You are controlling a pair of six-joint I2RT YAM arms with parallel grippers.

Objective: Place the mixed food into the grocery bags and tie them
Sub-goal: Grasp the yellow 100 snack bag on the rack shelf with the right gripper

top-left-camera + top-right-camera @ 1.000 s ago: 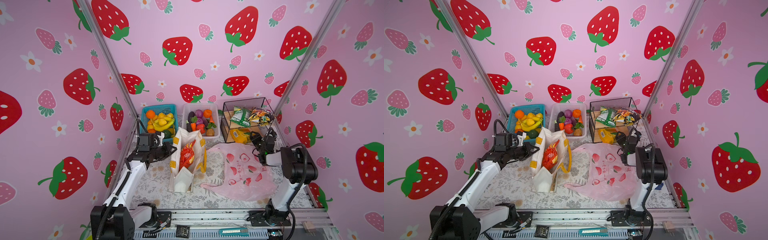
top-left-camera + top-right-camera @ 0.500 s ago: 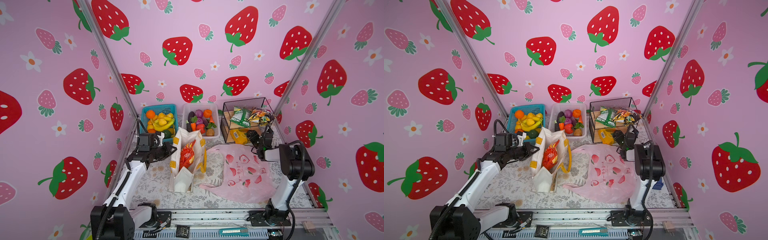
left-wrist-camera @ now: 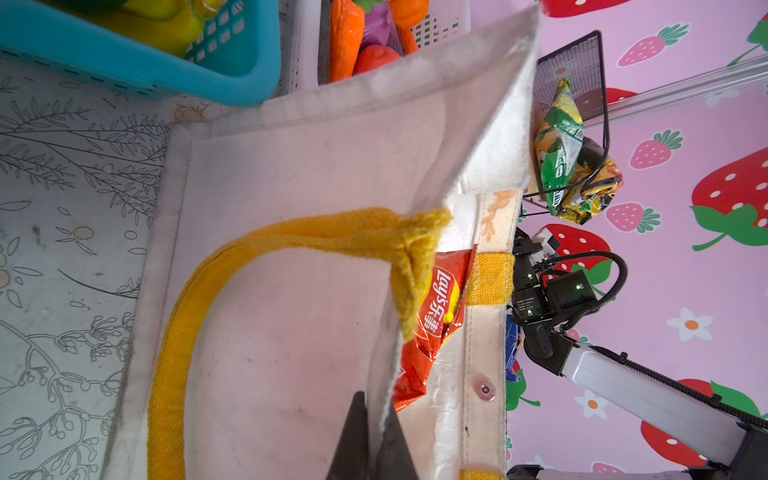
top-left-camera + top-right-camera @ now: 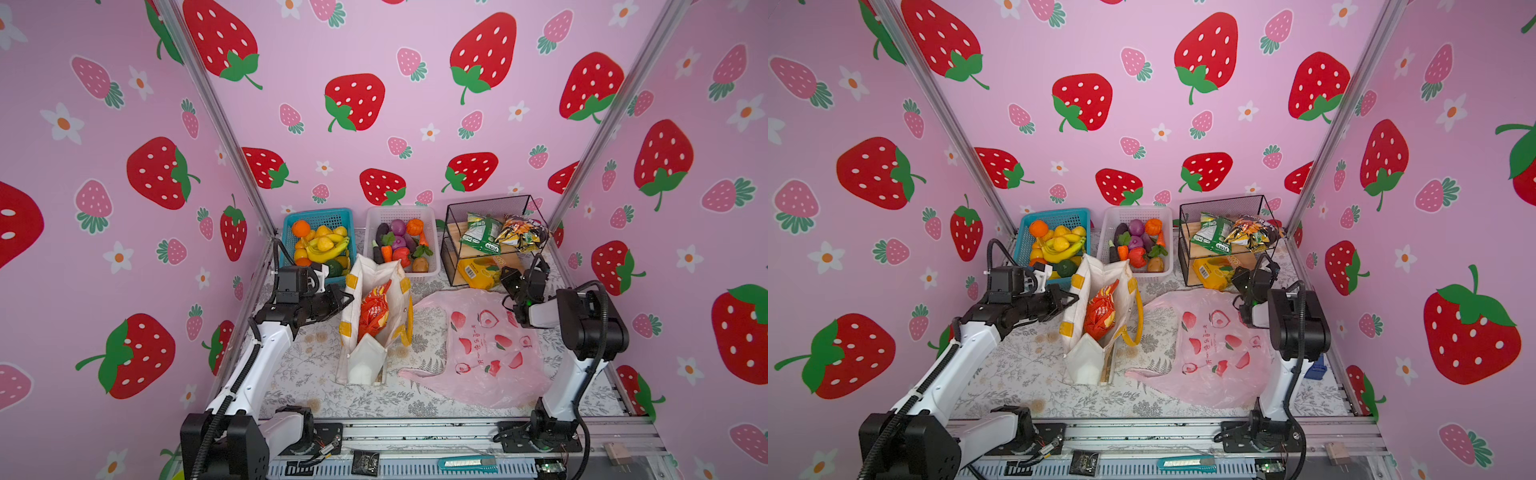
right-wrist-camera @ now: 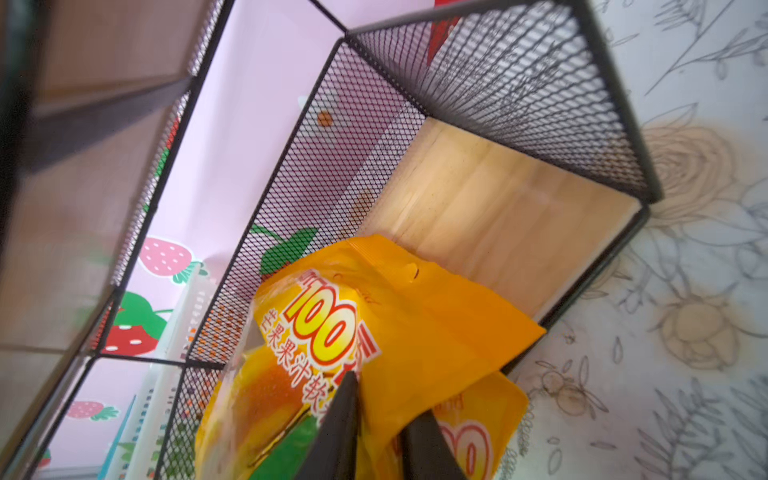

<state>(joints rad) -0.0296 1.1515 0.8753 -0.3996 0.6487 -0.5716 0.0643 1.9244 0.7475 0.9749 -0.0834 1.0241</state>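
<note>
Pink bag [image 4: 490, 349] lies flat, lower right of centre in both top views. Tote [image 4: 361, 365] stands mid-frame w/ red packet [image 4: 374, 311] inside; L gripper [image 3: 374, 419] is pinched on its rim. Farther back, R gripper [image 5: 384, 399] is closing on yellow packet [image 5: 415, 299] in the rack's [image 4: 486, 208] lower shelf. Packet prob. light, crinkly, slippery; best gripped at the flat sealed edge, not the puffy middle.

The left arm [image 4: 262, 361] and right arm [image 4: 567, 386] are built of glossy white tubular links joined by chunky black motor housings [image 4: 590, 328]. Black ribbed cable conduit [image 3: 622, 272] loops back from behind the fingers [image 3: 355, 440] along each link. The fingers are dark, flat wedges tapering to narrow tips. Just behind the right arm's fingers, small green lights [image 3: 530, 276] glow on the black wrist block [image 3: 561, 297].
</note>
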